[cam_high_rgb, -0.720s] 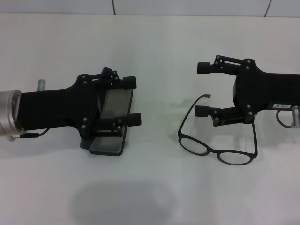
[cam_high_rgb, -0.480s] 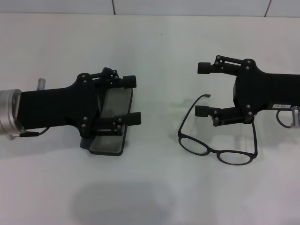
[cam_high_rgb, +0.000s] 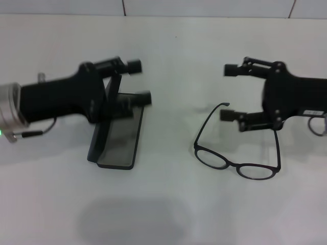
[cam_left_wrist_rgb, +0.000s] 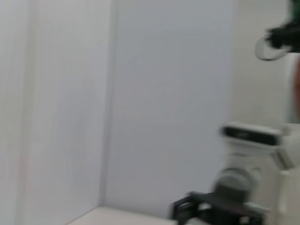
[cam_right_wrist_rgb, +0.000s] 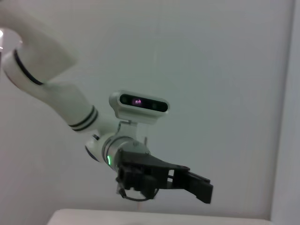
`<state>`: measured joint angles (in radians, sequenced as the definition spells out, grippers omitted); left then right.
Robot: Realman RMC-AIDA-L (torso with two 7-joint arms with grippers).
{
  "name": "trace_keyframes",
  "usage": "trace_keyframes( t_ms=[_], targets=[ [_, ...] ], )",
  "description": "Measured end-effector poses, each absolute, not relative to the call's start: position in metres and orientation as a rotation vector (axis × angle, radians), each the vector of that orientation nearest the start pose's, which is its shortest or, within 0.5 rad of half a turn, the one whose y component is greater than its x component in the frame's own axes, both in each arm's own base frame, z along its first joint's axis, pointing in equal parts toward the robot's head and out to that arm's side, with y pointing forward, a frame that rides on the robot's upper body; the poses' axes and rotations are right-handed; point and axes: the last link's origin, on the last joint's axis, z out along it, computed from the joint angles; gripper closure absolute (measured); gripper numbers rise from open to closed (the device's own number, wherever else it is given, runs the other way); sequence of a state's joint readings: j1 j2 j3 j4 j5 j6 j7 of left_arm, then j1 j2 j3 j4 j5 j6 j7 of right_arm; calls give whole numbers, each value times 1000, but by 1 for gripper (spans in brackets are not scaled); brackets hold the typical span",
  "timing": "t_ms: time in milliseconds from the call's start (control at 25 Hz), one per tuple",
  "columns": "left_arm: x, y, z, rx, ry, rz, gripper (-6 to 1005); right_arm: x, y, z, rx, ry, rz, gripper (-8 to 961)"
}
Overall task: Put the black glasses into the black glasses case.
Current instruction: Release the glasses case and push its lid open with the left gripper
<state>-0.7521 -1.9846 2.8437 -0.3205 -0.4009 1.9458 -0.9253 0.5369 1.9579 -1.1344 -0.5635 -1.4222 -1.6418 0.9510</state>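
Observation:
The black glasses case (cam_high_rgb: 119,139) lies open on the white table at left, its grey lining facing up and its black lid along the left side. My left gripper (cam_high_rgb: 139,81) is open and empty, hovering over the case's far end. It also shows from afar in the right wrist view (cam_right_wrist_rgb: 164,180). The black glasses (cam_high_rgb: 232,163) lie unfolded on the table at right, lenses toward me. My right gripper (cam_high_rgb: 228,93) is open and empty just behind them. One temple arm (cam_high_rgb: 210,118) ends near its nearer finger. The other temple arm runs under that gripper.
The white table (cam_high_rgb: 168,214) spreads around both things. A tiled wall edge (cam_high_rgb: 204,7) runs along the far side. The left wrist view shows a white wall and the right arm's gripper (cam_left_wrist_rgb: 206,208), blurred.
My left gripper has moved back toward the far side and tilted, uncovering most of the open case. My right gripper has shifted slightly to the right. The glasses have not moved.

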Motion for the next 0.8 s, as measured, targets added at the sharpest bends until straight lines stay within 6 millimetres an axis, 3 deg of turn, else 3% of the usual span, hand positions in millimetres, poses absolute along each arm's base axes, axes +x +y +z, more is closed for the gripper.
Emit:
trace_keyframes(
  t_ms=[80, 280, 600, 800],
  targets=[
    [-238, 335, 25, -2715, -452, -1064, 213, 223, 330, 22, -2687, -89, 977, 83],
    [-241, 358, 32, -2678, -756, -813, 213, 235, 327, 31, -2631, -54, 967, 83],
    [-236, 373, 57, -2640, -954, -508, 214, 240, 326, 31, -2625, -39, 937, 84],
    [-239, 372, 55, -2661, -1056, -331, 214, 239, 327, 29, -2641, -45, 919, 84]
  ],
)
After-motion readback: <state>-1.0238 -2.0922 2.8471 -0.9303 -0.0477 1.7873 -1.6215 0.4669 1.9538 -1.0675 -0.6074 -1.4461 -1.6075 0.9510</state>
